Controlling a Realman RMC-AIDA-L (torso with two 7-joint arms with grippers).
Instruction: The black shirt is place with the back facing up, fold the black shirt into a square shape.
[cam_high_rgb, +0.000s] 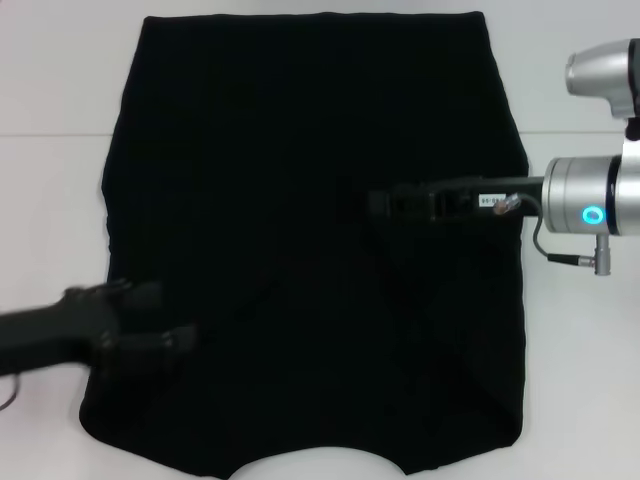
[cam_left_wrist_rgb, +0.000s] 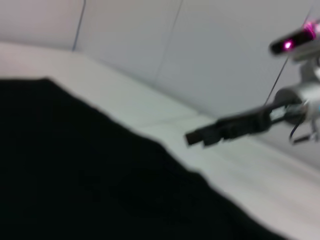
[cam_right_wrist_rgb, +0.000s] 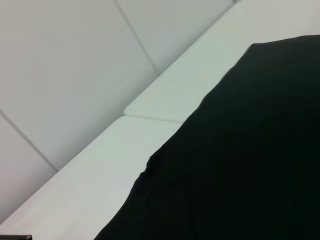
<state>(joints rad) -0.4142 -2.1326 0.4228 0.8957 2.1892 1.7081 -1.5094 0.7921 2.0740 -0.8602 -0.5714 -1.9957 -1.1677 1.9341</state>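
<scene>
The shirt (cam_high_rgb: 310, 230) is lying flat on the white counter (cam_high_rgb: 50, 90), covering most of it in the head view, with its curved neckline at the near edge and its straight hem at the far edge. Both side edges are looking folded in, so no sleeves are sticking out. The left gripper (cam_high_rgb: 150, 325) is reaching in from the left over the shirt's near left part; its jaws are standing apart, one finger above the other, with nothing seen between them. Whether they are touching the cloth cannot be told. The right gripper (cam_high_rgb: 385, 205) is stretching in from the right, lying over the middle of the shirt. Black against black, its jaws' state cannot be told. The left wrist view is showing the right gripper (cam_left_wrist_rgb: 192, 137) hanging above the shirt's far side (cam_left_wrist_rgb: 90, 175).
</scene>
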